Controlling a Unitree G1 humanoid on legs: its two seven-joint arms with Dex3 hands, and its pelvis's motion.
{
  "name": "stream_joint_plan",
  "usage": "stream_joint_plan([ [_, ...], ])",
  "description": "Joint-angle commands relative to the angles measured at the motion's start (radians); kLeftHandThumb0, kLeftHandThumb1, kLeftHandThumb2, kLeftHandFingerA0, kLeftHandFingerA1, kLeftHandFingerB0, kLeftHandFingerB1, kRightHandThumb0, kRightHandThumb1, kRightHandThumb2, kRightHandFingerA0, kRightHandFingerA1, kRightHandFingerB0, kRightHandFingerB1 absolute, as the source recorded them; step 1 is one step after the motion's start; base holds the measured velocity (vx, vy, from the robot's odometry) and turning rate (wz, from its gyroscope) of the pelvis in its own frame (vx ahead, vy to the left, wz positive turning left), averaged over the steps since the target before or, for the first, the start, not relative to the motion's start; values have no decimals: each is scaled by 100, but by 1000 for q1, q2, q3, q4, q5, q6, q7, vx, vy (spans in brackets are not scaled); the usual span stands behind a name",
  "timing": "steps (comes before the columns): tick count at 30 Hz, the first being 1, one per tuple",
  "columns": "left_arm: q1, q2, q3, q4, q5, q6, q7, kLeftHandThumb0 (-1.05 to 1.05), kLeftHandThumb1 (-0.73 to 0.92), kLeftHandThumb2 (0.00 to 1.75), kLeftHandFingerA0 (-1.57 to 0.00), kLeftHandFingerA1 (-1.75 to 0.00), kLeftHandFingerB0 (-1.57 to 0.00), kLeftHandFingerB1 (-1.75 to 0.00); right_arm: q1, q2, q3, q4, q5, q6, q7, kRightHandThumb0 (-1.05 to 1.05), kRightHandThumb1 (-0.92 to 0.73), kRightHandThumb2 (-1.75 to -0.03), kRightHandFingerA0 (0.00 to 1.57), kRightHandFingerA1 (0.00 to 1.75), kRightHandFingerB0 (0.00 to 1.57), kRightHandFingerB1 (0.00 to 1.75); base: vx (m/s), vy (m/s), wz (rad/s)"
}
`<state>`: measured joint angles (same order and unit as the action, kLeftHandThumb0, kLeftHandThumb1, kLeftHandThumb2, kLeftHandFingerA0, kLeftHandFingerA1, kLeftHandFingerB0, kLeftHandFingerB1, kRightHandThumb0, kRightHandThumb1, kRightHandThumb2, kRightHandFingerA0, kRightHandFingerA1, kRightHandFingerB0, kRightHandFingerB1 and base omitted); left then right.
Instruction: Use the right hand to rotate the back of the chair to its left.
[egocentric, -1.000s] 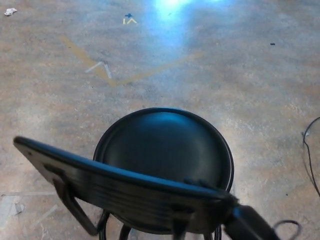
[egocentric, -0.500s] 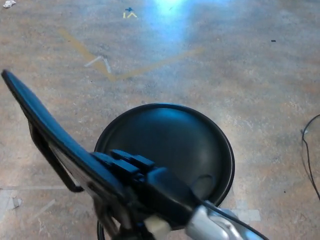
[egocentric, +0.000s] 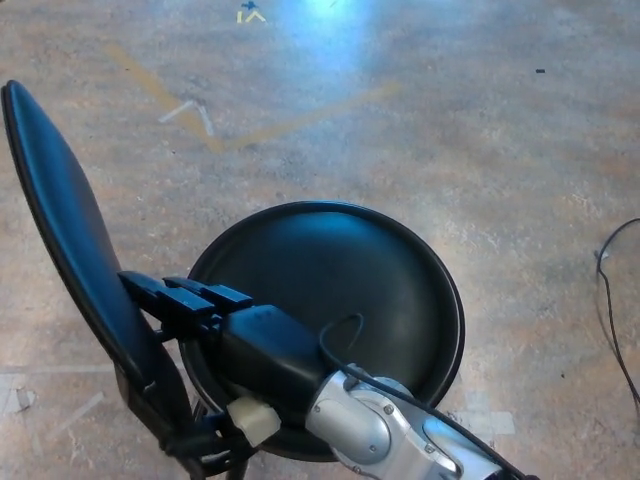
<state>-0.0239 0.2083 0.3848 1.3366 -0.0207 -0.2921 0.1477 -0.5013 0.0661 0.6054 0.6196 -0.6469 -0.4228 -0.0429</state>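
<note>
The backrest (egocentric: 60, 230) has swung from in front of the robot round to the seat's (egocentric: 330, 290) left (nearly done, I judge). The right hand (egocentric: 215, 320) presses it, fingers (egocentric: 170, 293) straight, grasping nothing.

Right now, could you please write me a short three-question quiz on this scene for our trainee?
1. True or false: the right hand reaches across the round seat to the backrest.
2. Where is the backrest relative to the seat? A) robot's left B) robot's right C) far side
3. Fill in: a dark ___ lies on the floor at the picture's right edge.

Key: 1 true; 2 A; 3 cable.
</note>
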Motion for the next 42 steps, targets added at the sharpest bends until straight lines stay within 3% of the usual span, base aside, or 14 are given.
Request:
stream_joint_plan([
  [1, 15, -7, 1, 5, -13, -2, 2, -40, 50, 91, -74, -92, -62, -66, 35, -39, -2, -22, 19, -24, 13, -104, -84, -65, 0, 0, 0, 0, 0, 0, 0],
  [2, 16, -9, 9, 4, -22, -5, -6, -37, 62, 58, -65, -113, -71, -55, 44, -51, -6, -33, 20, -20, 15, -104, -85, -65, 0, 0, 0, 0, 0, 0, 0],
  [5, 16, -9, 6, 4, -16, -3, 2, -37, 61, 58, -67, -112, -72, -55, 62, -73, -13, -51, 22, -18, 11, -104, -85, -66, 0, 0, 0, 0, 0, 0, 0],
  [8, 16, -17, 8, 5, -18, -1, 3, -37, 62, 58, -68, -109, -70, -55, 156, -193, -71, -119, 44, -85, -29, -104, -80, -70, 0, 0, 0, 0, 0, 0, 0],
  [9, 16, -16, 6, 5, -16, 0, 4, -38, 64, 58, -67, -98, -69, -54, 196, -233, -97, -129, 66, -123, -40, -97, -64, -97, 0, 1, 0, 0, 0, 0, 9],
  [15, 39, -23, 10, 8, -18, 0, 6, -37, 63, 59, -72, -82, -69, -53, 404, -408, -222, -180, 67, -294, -182, -98, -67, -103, 0, 1, 0, 0, 0, 0, 2],
  [21, 29, -20, 15, 5, -20, 0, 9, -38, 61, 59, -71, -86, -65, -51, 582, -554, -380, -179, 96, -342, -251, -97, -68, -103, 0, 1, 0, 0, 0, 0, 0],
  [23, 27, -17, 14, 5, -16, -2, 14, -37, 61, 58, -71, -88, -67, -52, 598, -566, -416, -143, 103, -378, -277, -100, -68, -102, 0, 0, 0, 0, 0, 0, 0],
  [24, 27, -17, 13, 5, -15, -3, 15, -36, 62, 57, -68, -101, -70, -53, 607, -570, -430, -130, 100, -380, -295, -100, -68, -103, 0, 0, 0, 0, 0, 0, 0],
  [26, 27, -18, -1, 5, 2, -11, 22, -37, 62, 58, -65, -108, -70, -56, 641, -587, -502, -27, 111, -397, -381, -97, -65, -101, 0, 0, 0, 0, 0, 0, 0],
  [31, 22, -30, 17, 4, -20, -16, 14, -37, 62, 58, -65, -104, -70, -54, 595, -533, -543, 222, 111, -393, -503, -97, -73, -111, 0, 3, 0, 6, 0, 0, 0],
  [35, 23, -34, 6, 5, -7, -14, 18, -39, 64, 58, -64, -106, -71, -57, 550, -482, -561, 406, 165, -373, -466, -96, -73, -112, 0, 5, 0, 10, 0, 0, 0],
  [36, 20, -35, 15, 5, -19, -3, 9, -40, 64, 59, -64, -98, -66, -56, 536, -459, -570, 464, 182, -355, -452, -95, -75, -113, 0, 5, 0, 10, 0, 0, 0],
  [42, 24, -41, 32, 5, -33, 3, -2, -41, 65, 59, -65, -111, -71, -60, 495, -416, -608, 606, 215, -311, -411, -97, -76, -117, 0, 4, 0, 12, 0, 0, 0],
])
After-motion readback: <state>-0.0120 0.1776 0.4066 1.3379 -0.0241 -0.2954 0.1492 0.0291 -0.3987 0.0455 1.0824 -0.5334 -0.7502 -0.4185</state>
